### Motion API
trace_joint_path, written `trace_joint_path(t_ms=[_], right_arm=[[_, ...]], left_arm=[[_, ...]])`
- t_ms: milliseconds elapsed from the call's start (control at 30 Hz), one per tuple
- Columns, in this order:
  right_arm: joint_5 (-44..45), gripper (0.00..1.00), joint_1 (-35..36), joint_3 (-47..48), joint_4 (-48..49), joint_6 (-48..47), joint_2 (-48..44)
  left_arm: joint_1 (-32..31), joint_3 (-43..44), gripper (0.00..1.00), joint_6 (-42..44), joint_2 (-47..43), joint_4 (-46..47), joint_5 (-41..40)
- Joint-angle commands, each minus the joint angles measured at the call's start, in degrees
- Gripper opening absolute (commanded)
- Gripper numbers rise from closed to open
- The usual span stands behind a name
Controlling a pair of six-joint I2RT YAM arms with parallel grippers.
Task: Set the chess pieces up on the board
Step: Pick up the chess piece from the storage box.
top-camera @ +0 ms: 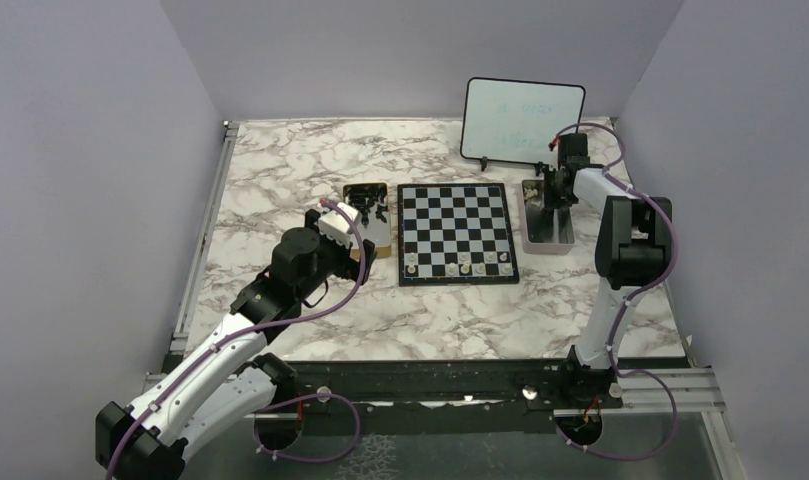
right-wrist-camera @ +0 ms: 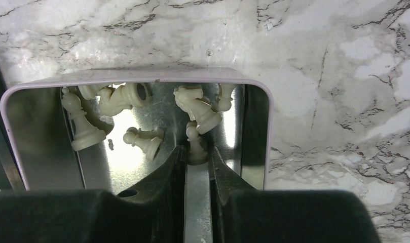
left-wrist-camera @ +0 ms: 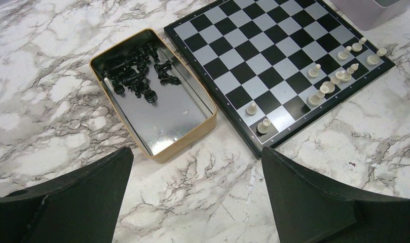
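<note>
Marble-patterned tabletop, pale purple walls. Flat square black-and-white checked chessboard [top-camera: 456, 232] lies mid-table. Small cream-white chess pieces [top-camera: 463, 262] stand upright on its two rows nearest the arm bases; the rest of the squares are bare.

Just right of the chessboard, touching or nearly touching its edge, sits a pale-rimmed rectangular metal tin [top-camera: 546, 240]. It holds more loose cream figurines [right-wrist-camera: 86, 126], mostly tipped over at the far end. Right gripper [right-wrist-camera: 196, 152] is down inside this tin. Its fingers are drawn narrow and pinch a single cream piece [right-wrist-camera: 195, 147] between the tips. It looks like a pawn, but the view is too close and glary to be sure.

Just left of the chessboard is a gold-rimmed rectangular metal tin [left-wrist-camera: 187, 139] with a heap of black chess pieces [left-wrist-camera: 139, 76] bunched at its far end. Left gripper [left-wrist-camera: 196, 152] hangs above the marble at the near side of that tin, off the chessboard's near-left corner. Its black fingers [left-wrist-camera: 81, 202] are spread wide, nothing between them.

Behind the chessboard's far-right corner stands an upright white rectangular whiteboard [top-camera: 523, 120] with a black frame.
</note>
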Motion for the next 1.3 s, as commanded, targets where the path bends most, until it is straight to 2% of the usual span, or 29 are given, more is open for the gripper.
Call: trace_joint_path(t_ms=[0, 233, 500, 733, 833, 1000, 1167, 1267], right_arm=[[-1.4, 0.14, -0.3, -0.7, -1.1, -0.4, -0.1], [-2.4, 0.13, -0.3, -3.3, -2.5, -0.6, -7.6], [-12.3, 0.12, -0.2, -10.1, 0.6, -0.5, -16.8], [-18.3, 0.09, 2.2, -15.4, 3.7, -0.4, -24.7], [-18.5, 0.08, 4.6, -18.7, 6.1, 0.1, -30.1], [-26.4, 0.09, 8.3, -22.9, 9.5, 0.5, -37.0], [-30.6, 0.09, 17.4, -25.7, 12.7, 0.6, -41.4], [-34.6, 0.09, 21.3, -29.2, 19.2, 2.8, -45.0]], left_arm=[[-0.2, -0.3, 0.98, 0.4, -0.8, 1.0, 0.9], [-0.2, 0.3, 0.97, -0.8, -0.5, 1.2, 2.2], [-0.2, 1.4, 0.94, -4.8, 0.3, 1.6, 8.8], [-0.1, 4.8, 0.86, -14.3, 4.6, 0.0, 9.1], [-0.1, 7.9, 0.86, -17.3, 8.0, -2.2, 11.2], [-0.1, 12.7, 0.80, -22.2, 12.6, -2.0, 17.8], [-0.1, 15.5, 0.72, -28.4, 15.1, 1.1, 23.6], [-0.1, 15.1, 0.64, -33.3, 15.2, 3.6, 25.1]])
